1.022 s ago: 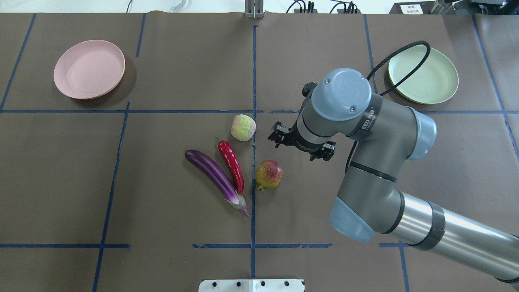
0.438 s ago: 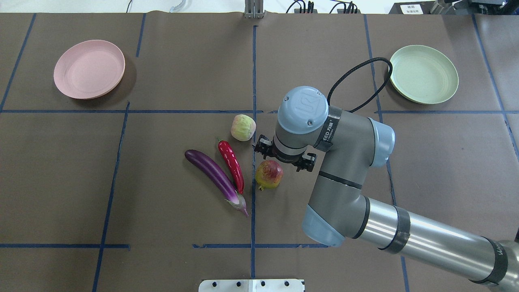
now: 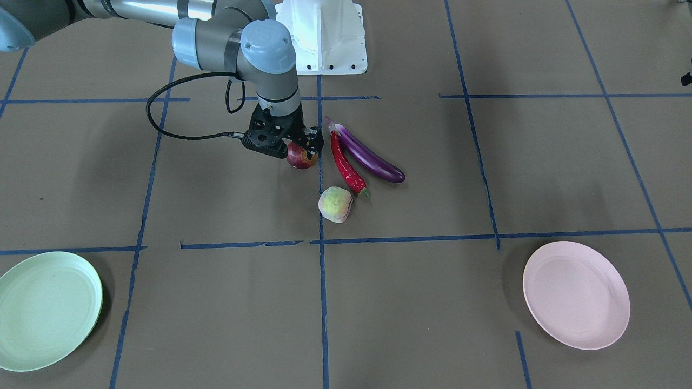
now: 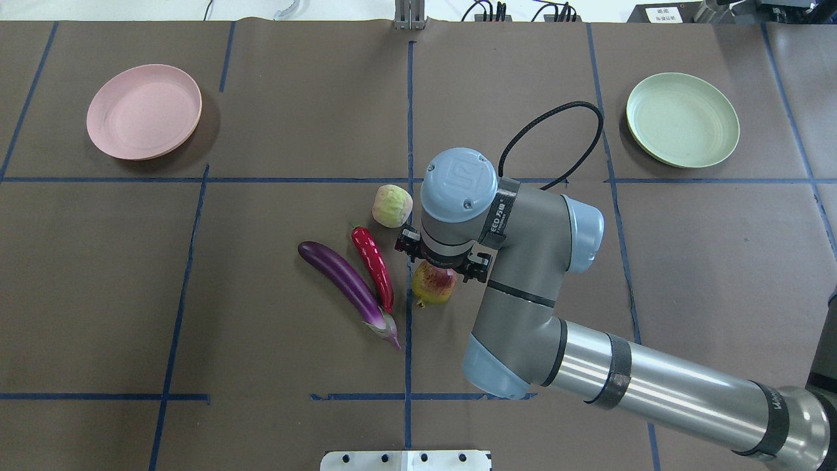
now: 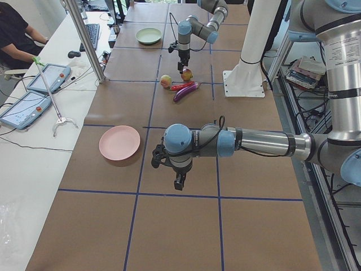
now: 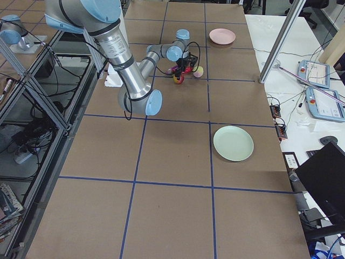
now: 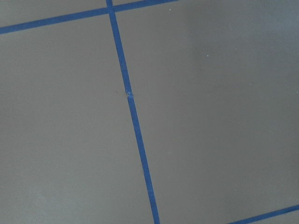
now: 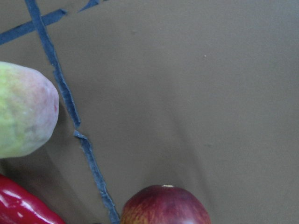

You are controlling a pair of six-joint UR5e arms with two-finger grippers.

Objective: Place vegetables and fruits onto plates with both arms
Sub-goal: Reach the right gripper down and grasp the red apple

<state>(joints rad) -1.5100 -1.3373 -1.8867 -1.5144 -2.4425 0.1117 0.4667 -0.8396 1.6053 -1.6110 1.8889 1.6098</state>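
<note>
Black and cabled, the right pincer (image 3: 292, 145) stood directly over the dark red fruit (image 3: 301, 158), low enough that the overhead view showed only the fruit's near half past the wrist. Its jaws were wide apart; its own camera showed only the fruit's top at the lower edge. One second earlier this pincer had been off to the fruit's mint-plate side and clear of it; it had since swung across and come down. In my judgement a grasp was imminent, though not confirmed.

The fruit rested on the surface (image 3: 216, 216). Just beside it, on the side away from the arm, lay the red chili (image 3: 346, 163), with the purple eggplant (image 3: 370, 156) against the chili's far flank. The pale fruit (image 3: 335, 205) sat near, toward the operators. None of the four had shifted.

The mint plate (image 3: 46, 310) and the pink plate (image 3: 576, 294), both well apart from the fruit on opposite sides, held nothing.

The left pincer (image 5: 178, 182) hung over bare surface far from the fruit, its jaws wide open.
</note>
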